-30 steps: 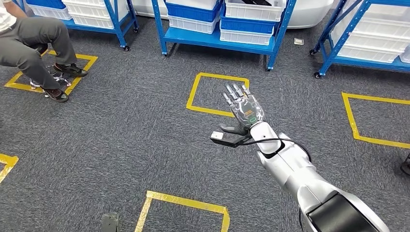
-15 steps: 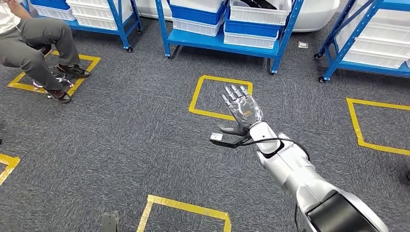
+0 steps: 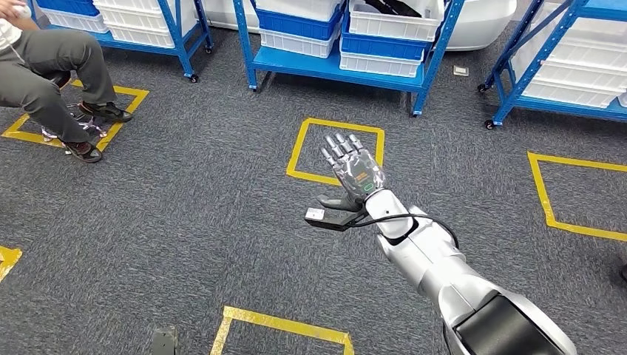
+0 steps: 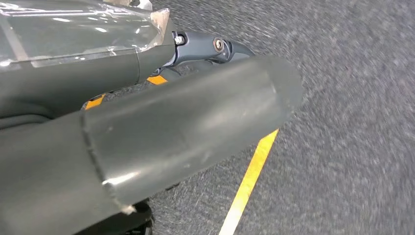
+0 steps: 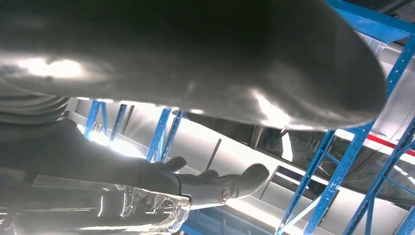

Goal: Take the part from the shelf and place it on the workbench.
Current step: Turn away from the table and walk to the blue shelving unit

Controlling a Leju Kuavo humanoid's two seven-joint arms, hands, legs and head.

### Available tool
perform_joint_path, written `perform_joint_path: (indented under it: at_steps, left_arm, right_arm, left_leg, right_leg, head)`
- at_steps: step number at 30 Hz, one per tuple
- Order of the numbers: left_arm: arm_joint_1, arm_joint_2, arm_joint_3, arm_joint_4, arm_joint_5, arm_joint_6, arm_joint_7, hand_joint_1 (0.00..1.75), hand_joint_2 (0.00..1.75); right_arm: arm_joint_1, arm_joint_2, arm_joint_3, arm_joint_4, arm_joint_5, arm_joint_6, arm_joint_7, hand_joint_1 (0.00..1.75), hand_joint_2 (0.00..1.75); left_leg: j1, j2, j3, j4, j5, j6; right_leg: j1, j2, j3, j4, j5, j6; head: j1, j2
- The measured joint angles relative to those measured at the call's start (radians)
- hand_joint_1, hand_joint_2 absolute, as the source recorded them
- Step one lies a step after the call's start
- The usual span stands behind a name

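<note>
From the head view, my right robot hand is raised over grey carpet, fingers spread and holding nothing; ahead, the blue shelf carries white and blue bins, with a dark part lying in one, cut off at the frame's edge. In the left wrist view, my left robot hand is too close to tell its fingers' state. In the right wrist view, dark fingers extend toward blurred shelving.

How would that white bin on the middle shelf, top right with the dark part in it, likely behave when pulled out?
The white bin looks like rigid moulded plastic, so probably stiff. It sits on a blue bin, so it may slide off rather than tip. The dark part lies loose inside and could shift.
</note>
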Motion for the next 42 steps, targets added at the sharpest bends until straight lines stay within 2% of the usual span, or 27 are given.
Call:
perform_joint_path:
  at_steps: [4, 5, 7, 8, 9, 11, 12, 14, 17, 18, 20, 21, 22, 23, 24, 26, 27, 29, 32, 33, 35, 36, 37, 38, 39, 41, 42]
  left_arm:
    - [0.0, 0.0, 0.0, 0.0, 0.0, 0.001, 0.0, 0.0, 0.0]
    - [0.0, 0.0, -0.001, 0.0, -0.001, -0.002, 0.0, 0.0, 0.0]
    - [0.002, 0.001, -0.007, 0.0, -0.003, -0.009, 0.003, 0.0, 0.0]
    - [0.003, 0.002, -0.01, 0.0, -0.005, -0.013, 0.004, 0.0, 0.0]
    - [0.005, 0.002, -0.014, 0.0, -0.005, -0.015, 0.004, 0.0, 0.0]
    - [0.005, 0.002, -0.016, 0.0, -0.005, -0.016, 0.005, 0.0, 0.0]
    - [0.004, 0.002, -0.016, 0.0, -0.005, -0.016, 0.005, 0.0, 0.0]
    - [0.005, 0.002, -0.017, 0.001, -0.006, -0.015, 0.006, 0.0, 0.0]
    - [0.005, 0.004, -0.018, 0.001, -0.008, -0.014, 0.006, 0.0, 0.0]
    - [0.006, 0.005, -0.02, 0.001, -0.01, -0.014, 0.007, 0.0, 0.0]
    - [0.007, 0.006, -0.024, 0.002, -0.015, -0.015, 0.01, 0.0, 0.0]
    - [0.009, 0.007, -0.027, 0.002, -0.018, -0.016, 0.012, 0.0, 0.0]
    - [0.01, 0.008, -0.029, 0.003, -0.021, -0.017, 0.014, 0.0, 0.0]
    - [0.011, 0.008, -0.032, 0.004, -0.023, -0.018, 0.016, 0.0, 0.0]
    - [0.011, 0.009, -0.035, 0.005, -0.024, -0.018, 0.017, 0.0, 0.0]
    - [0.011, 0.01, -0.041, 0.005, -0.027, -0.018, 0.019, 0.0, 0.0]
    - [0.01, 0.01, -0.043, 0.006, -0.027, -0.018, 0.019, 0.0, 0.0]
    - [0.008, 0.011, -0.044, 0.006, -0.028, -0.019, 0.021, 0.0, 0.0]
    - [0.01, 0.01, -0.045, 0.007, -0.03, -0.023, 0.022, 0.0, 0.0]
    - [0.01, 0.01, -0.047, 0.007, -0.031, -0.025, 0.022, 0.0, 0.0]
    - [0.01, 0.011, -0.051, 0.008, -0.033, -0.029, 0.022, 0.0, 0.0]
    - [0.011, 0.011, -0.053, 0.008, -0.033, -0.03, 0.022, 0.0, 0.0]
    - [0.013, 0.012, -0.055, 0.009, -0.034, -0.03, 0.022, 0.0, 0.0]
    - [0.015, 0.012, -0.056, 0.01, -0.033, -0.03, 0.023, 0.0, 0.0]
    - [0.016, 0.013, -0.057, 0.01, -0.032, -0.03, 0.023, 0.0, 0.0]
    - [0.016, 0.014, -0.058, 0.012, -0.029, -0.03, 0.023, 0.0, 0.0]
    - [0.017, 0.015, -0.058, 0.013, -0.028, -0.03, 0.023, 0.0, 0.0]
  right_arm:
    - [0.0, 0.0, 0.0, 0.0, 0.0, 0.001, 0.003, 0.0, 0.0]
    - [0.001, 0.0, -0.009, 0.003, 0.0, 0.009, 0.006, 0.0, 0.0]
    - [0.013, -0.011, -0.042, 0.027, -0.003, 0.023, 0.013, 0.0, 0.0]
    - [0.019, -0.017, -0.061, 0.041, -0.005, 0.03, 0.016, 0.0, 0.0]
    - [0.025, -0.023, -0.071, 0.051, -0.007, 0.03, 0.016, 0.0, 0.0]
    - [0.024, -0.027, -0.079, 0.058, -0.007, 0.03, 0.016, 0.0, 0.0]
    - [0.024, -0.028, -0.082, 0.062, -0.007, 0.03, 0.016, 0.0, 0.0]
    - [0.025, -0.029, -0.088, 0.068, -0.008, 0.035, 0.017, 0.0, 0.0]
    - [0.026, -0.034, -0.108, 0.079, -0.01, 0.046, 0.027, 0.0, 0.0]
    - [0.029, -0.037, -0.117, 0.085, -0.012, 0.05, 0.029, 0.0, 0.0]
    - [0.039, -0.046, -0.136, 0.1, -0.017, 0.058, 0.032, 0.0, 0.0]
    - [0.048, -0.051, -0.147, 0.108, -0.019, 0.063, 0.033, 0.0, 0.0]
    - [0.058, -0.057, -0.159, 0.116, -0.021, 0.067, 0.035, 0.0, 0.0]
    - [0.068, -0.063, -0.17, 0.123, -0.023, 0.07, 0.037, 0.0, 0.0]
    - [0.075, -0.069, -0.181, 0.129, -0.024, 0.072, 0.039, 0.0, 0.0]
    - [0.08, -0.077, -0.198, 0.137, -0.025, 0.073, 0.042, 0.0, 0.0]
    - [0.081, -0.08, -0.204, 0.141, -0.025, 0.074, 0.043, 0.0, 0.0]
    - [0.084, -0.086, -0.215, 0.147, -0.029, 0.084, 0.045, 0.0, 0.0]
    - [0.094, -0.1, -0.239, 0.155, -0.048, 0.105, 0.051, 0.0, 0.0]
    - [0.098, -0.107, -0.251, 0.159, -0.058, 0.111, 0.054, 0.0, 0.0]
    - [0.114, -0.126, -0.278, 0.172, -0.08, 0.125, 0.063, 0.0, 0.0]
    - [0.128, -0.137, -0.293, 0.18, -0.093, 0.133, 0.068, 0.0, 0.0]
    - [0.143, -0.149, -0.309, 0.188, -0.105, 0.143, 0.073, 0.0, 0.0]
    - [0.157, -0.161, -0.326, 0.194, -0.116, 0.153, 0.077, 0.0, 0.0]
    - [0.17, -0.171, -0.342, 0.2, -0.128, 0.164, 0.08, 0.0, 0.0]
    - [0.19, -0.188, -0.377, 0.212, -0.152, 0.184, 0.082, 0.0, 0.0]
    - [0.2, -0.195, -0.394, 0.217, -0.163, 0.193, 0.082, 0.0, 0.0]
  left_leg:
    - [-0.002, 0.0, 0.0, 0.0, -0.001, 0.004]
    - [-0.001, 0.0, 0.007, -0.005, -0.003, 0.013]
    - [-0.003, -0.007, 0.032, -0.014, -0.015, 0.032]
    - [-0.005, -0.011, 0.047, -0.018, -0.024, 0.041]
    - [-0.007, -0.014, 0.058, -0.018, -0.033, 0.041]
    - [-0.012, -0.016, 0.069, -0.015, -0.047, 0.033]
    - [-0.014, -0.016, 0.071, -0.013, -0.053, 0.028]
    - [-0.015, -0.016, 0.073, -0.012, -0.062, 0.019]
    - [-0.007, -0.013, 0.055, 0.026, -0.087, 0.0]
    - [-0.004, -0.011, 0.031, 0.074, -0.108, -0.007]
    - [0.001, -0.009, -0.046, 0.211, -0.159, -0.018]
    - [0.003, -0.008, -0.082, 0.266, -0.171, -0.021]
    - [0.004, -0.007, -0.105, 0.288, -0.164, -0.023]
    - [0.004, -0.005, -0.106, 0.27, -0.136, -0.022]
    - [0.004, -0.005, -0.088, 0.214, -0.092, -0.019]
    - [0.001, -0.004, -0.03, 0.073, -0.018, -0.007]
    - [-0.002, -0.003, -0.006, 0.026, -0.003, 0.0]
    - [-0.008, -0.002, 0.011, -0.001, -0.01, 0.012]
    - [-0.006, -0.002, 0.029, -0.018, -0.011, 0.031]
    - [-0.004, -0.003, 0.037, -0.026, -0.011, 0.037]
    - [-0.003, -0.005, 0.048, -0.031, -0.016, 0.047]
    - [-0.003, -0.008, 0.053, -0.03, -0.02, 0.049]
    - [-0.003, -0.012, 0.057, -0.03, -0.025, 0.049]
    - [-0.003, -0.014, 0.063, -0.029, -0.03, 0.048]
    - [-0.003, -0.016, 0.069, -0.028, -0.036, 0.045]
    - [-0.005, -0.017, 0.078, -0.02, -0.052, 0.035]
    - [-0.008, -0.017, 0.079, -0.014, -0.062, 0.029]
  right_leg:
    - [0.0, -0.001, 0.001, -0.002, -0.001, 0.003]
    - [0.0, -0.001, -0.025, 0.048, -0.021, 0.002]
    - [0.0, -0.002, -0.124, 0.194, -0.052, 0.007]
    - [0.001, -0.002, -0.162, 0.236, -0.049, 0.013]
    - [0.001, -0.002, -0.165, 0.204, -0.016, 0.02]
    - [0.002, -0.002, -0.112, 0.065, 0.055, 0.02]
    - [0.004, -0.002, -0.096, 0.026, 0.073, 0.014]
    - [0.008, -0.002, -0.087, 0.011, 0.076, -0.002]
    - [-0.001, -0.001, -0.076, 0.006, 0.07, -0.022]
    - [-0.005, -0.001, -0.069, 0.005, 0.067, -0.028]
    - [-0.004, -0.001, -0.058, 0.005, 0.058, -0.038]
    - [-0.003, -0.001, -0.053, 0.005, 0.053, -0.041]
    - [-0.003, -0.001, -0.047, 0.005, 0.048, -0.041]
    - [-0.003, -0.001, -0.04, 0.005, 0.042, -0.039]
    - [-0.003, 0.001, -0.032, 0.005, 0.036, -0.038]
    - [0.001, 0.005, -0.019, 0.005, 0.025, -0.031]
    - [0.003, 0.007, -0.017, 0.005, 0.02, -0.027]
    - [0.006, 0.009, -0.018, 0.004, 0.015, -0.016]
    - [0.007, 0.006, -0.028, 0.027, -0.003, -0.004]
    - [0.008, 0.005, -0.05, 0.069, -0.02, -0.004]
    - [0.005, 0.004, -0.127, 0.206, -0.062, -0.009]
    - [0.003, 0.004, -0.168, 0.27, -0.076, -0.007]
    - [0.001, 0.004, -0.197, 0.304, -0.076, -0.001]
    - [-0.002, 0.004, -0.205, 0.298, -0.059, 0.008]
    - [-0.006, 0.003, -0.193, 0.25, -0.029, 0.02]
    - [-0.013, -0.002, -0.135, 0.106, 0.041, 0.038]
    - [-0.014, -0.005, -0.111, 0.054, 0.062, 0.037]
  head:
    - [0.0, 0.0]
    - [0.001, 0.0]
    - [0.005, 0.0]
    - [0.007, 0.0]
    - [0.008, 0.0]
    - [0.01, 0.0]
    - [0.01, 0.0]
    - [0.01, 0.0]
    - [0.007, 0.0]
    - [0.006, 0.0]
    - [0.002, 0.0]
    - [0.002, 0.0]
    - [0.002, 0.0]
    - [0.002, 0.0]
    - [0.002, 0.0]
    - [0.003, 0.0]
    - [0.003, 0.0]
    - [0.003, 0.0]
    - [0.004, 0.0]
    - [0.005, 0.0]
    - [0.007, 0.0]
    - [0.008, 0.0]
    - [0.009, 0.0]
    - [0.01, 0.0]
    - [0.01, 0.0]
    - [0.013, 0.0]
    - [0.014, 0.0]
